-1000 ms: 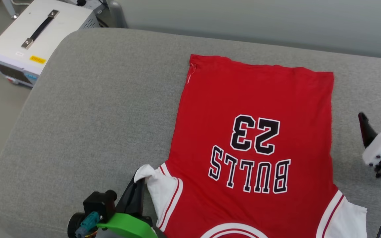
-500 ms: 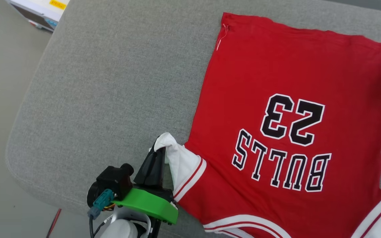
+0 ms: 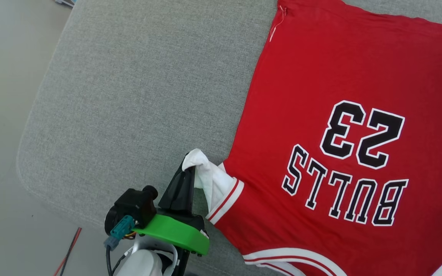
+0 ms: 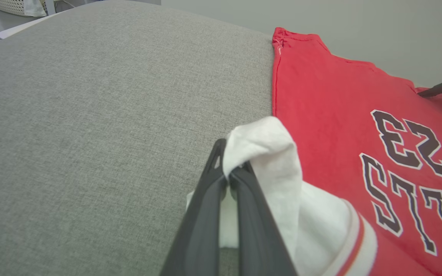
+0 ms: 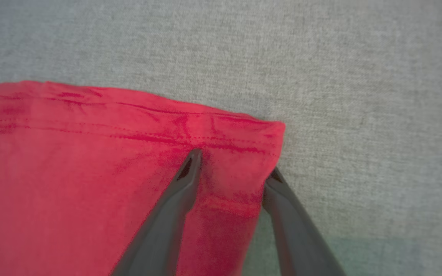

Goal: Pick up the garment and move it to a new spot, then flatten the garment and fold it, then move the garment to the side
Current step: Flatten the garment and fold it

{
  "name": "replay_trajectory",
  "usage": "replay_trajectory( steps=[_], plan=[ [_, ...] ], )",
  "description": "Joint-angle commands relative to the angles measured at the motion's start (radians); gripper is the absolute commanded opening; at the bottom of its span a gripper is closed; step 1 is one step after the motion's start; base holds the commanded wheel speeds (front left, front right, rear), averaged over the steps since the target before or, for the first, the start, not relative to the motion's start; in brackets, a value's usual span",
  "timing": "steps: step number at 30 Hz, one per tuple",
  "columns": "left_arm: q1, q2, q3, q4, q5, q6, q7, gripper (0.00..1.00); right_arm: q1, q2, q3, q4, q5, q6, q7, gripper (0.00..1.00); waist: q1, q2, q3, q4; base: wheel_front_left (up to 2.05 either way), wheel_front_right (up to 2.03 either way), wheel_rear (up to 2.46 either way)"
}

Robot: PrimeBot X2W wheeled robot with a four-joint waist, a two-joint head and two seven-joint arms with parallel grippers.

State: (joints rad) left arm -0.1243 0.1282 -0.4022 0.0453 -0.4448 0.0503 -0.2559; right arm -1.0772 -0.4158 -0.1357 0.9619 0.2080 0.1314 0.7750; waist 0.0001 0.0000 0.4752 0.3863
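A broad grey cushion fills the scene, with pale floor off its edge, out beyond the left gripper's outer side. And there's the garment, the red jersey, spread flat on the cushion, with its "BULLS 23" lettering upside down from the head view.

Down low, the left gripper has its two dark fingers pressed tight together on the white sleeve. The cloth is bunched up and draped over the fingertips, and the red body of the shirt runs away to that gripper's inner side and ahead of it. Bare cushion lies on its other side.

Over at the far hem, the right gripper has its fingers spread, nothing pinched between them. They straddle the hem corner: one fingertip is on the red fabric just short of the stitched hem, the other sits right at the garment's side edge. Grey cushion lies just beyond and beside the tips.
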Motion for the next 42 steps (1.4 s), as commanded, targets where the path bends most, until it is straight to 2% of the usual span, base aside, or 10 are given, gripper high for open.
replay_trajectory(
  steps=[1, 8, 13, 21, 27, 33, 37, 42],
  plan=[
    [-0.014, -0.008, 0.009, 0.005, 0.013, -0.008, -0.006, 0.0, 0.093, 0.027, 0.011, 0.074, 0.002, -0.001, 0.051, 0.0, -0.0001, 0.0, -0.01, -0.002, 0.0, 0.0, 0.0],
    [0.003, -0.013, 0.037, 0.029, 0.023, -0.023, -0.006, 0.0, 0.083, 0.0, 0.033, 0.0, 0.019, -0.001, 0.013, 0.0, -0.0001, 0.0, -0.074, -0.025, 0.0, 0.0, 0.0],
    [0.043, 0.004, 0.055, 0.05, 0.026, -0.014, -0.006, 0.0, 0.15, -0.012, 0.063, -0.078, 0.072, -0.001, -0.025, 0.0, -0.0001, 0.0, -0.162, -0.069, 0.0, 0.0, 0.0],
    [0.113, 0.049, 0.093, 0.051, 0.013, 0.027, 0.027, 0.0, 0.41, -0.05, 0.076, -0.263, 0.18, -0.001, -0.049, 0.0, -0.0001, 0.0, -0.287, -0.176, 0.0, 0.0, 0.0],
    [0.16, 0.085, 0.118, 0.034, 0.002, 0.054, 0.068, 0.0, 0.666, -0.049, -0.018, -0.457, 0.229, -0.001, -0.047, 0.0, -0.0001, 0.0, -0.346, -0.258, 0.0, 0.0, 0.0],
    [0.197, 0.113, 0.146, 0.013, -0.01, 0.074, 0.079, 0.0, 0.933, 0.033, -0.163, -0.697, 0.221, -0.001, -0.025, 0.0, -0.0001, 0.0, -0.386, -0.332, 0.0, 0.0, 0.0],
    [0.219, 0.127, 0.157, 0.013, -0.02, 0.077, 0.086, 0.0, 1.103, 0.136, -0.261, -0.847, 0.197, -0.001, 0.008, 0.0, -0.0001, 0.0, -0.404, -0.371, 0.0, 0.0, 0.0],
    [0.232, 0.14, 0.156, 0.013, -0.026, 0.077, 0.101, 0.0, 1.273, 0.298, -0.361, -0.985, 0.178, -0.001, 0.04, 0.0, -0.0001, 0.0, -0.409, -0.398, 0.0, 0.0, 0.0]
  ],
)
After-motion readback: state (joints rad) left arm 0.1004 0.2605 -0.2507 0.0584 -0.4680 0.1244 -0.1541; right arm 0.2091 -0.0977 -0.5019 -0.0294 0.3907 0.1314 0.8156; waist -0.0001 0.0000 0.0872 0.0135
